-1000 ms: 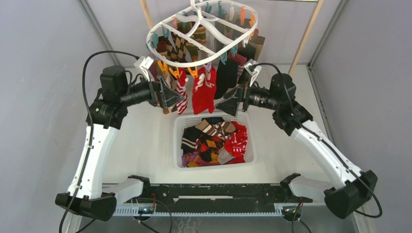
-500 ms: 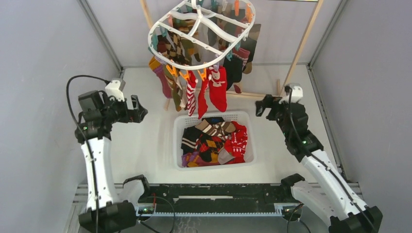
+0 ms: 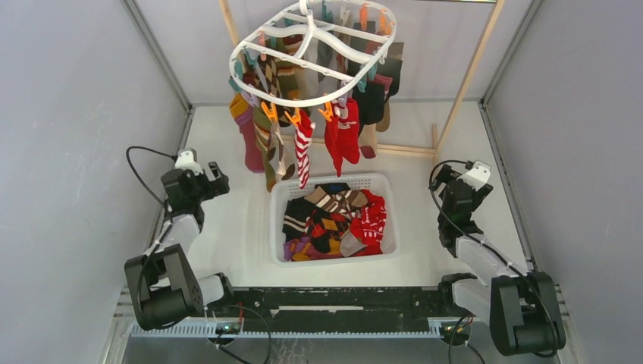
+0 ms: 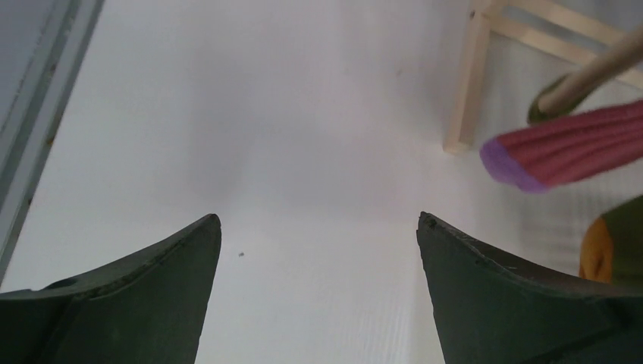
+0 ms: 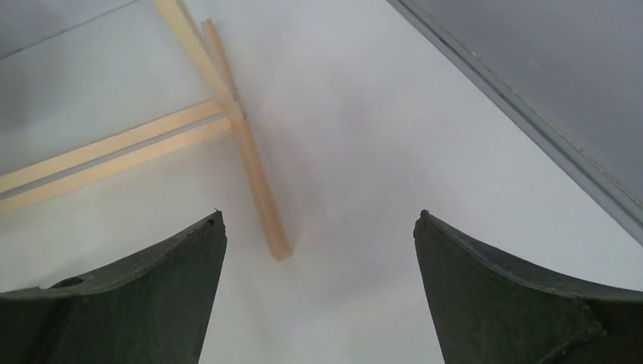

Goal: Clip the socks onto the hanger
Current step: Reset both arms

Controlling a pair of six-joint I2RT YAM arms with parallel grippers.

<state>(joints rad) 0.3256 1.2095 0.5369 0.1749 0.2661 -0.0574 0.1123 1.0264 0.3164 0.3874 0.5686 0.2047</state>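
The white oval hanger [image 3: 312,47] hangs at the top centre with several socks clipped round its rim, among them a red-and-white striped sock [image 3: 302,155] and a red sock [image 3: 343,139]. More socks lie in the white slotted basket [image 3: 280,220] below it. My left gripper [image 3: 217,180] is open and empty, folded back low at the left of the table. My right gripper [image 3: 442,178] is open and empty, folded back low at the right. In the left wrist view [image 4: 318,224] only bare table lies between the fingers; a hanging pink sock [image 4: 569,144] shows at right.
A bare wooden frame [image 3: 470,72] holds the hanger; its foot [image 5: 258,189] lies on the table ahead of the right gripper [image 5: 318,220], and another leg [image 4: 462,83] shows in the left wrist view. Grey walls [image 3: 76,114] close in both sides.
Both arms have pulled away from the hanger and folded down and back toward their bases. The hanger with its socks has swung and turned a little.
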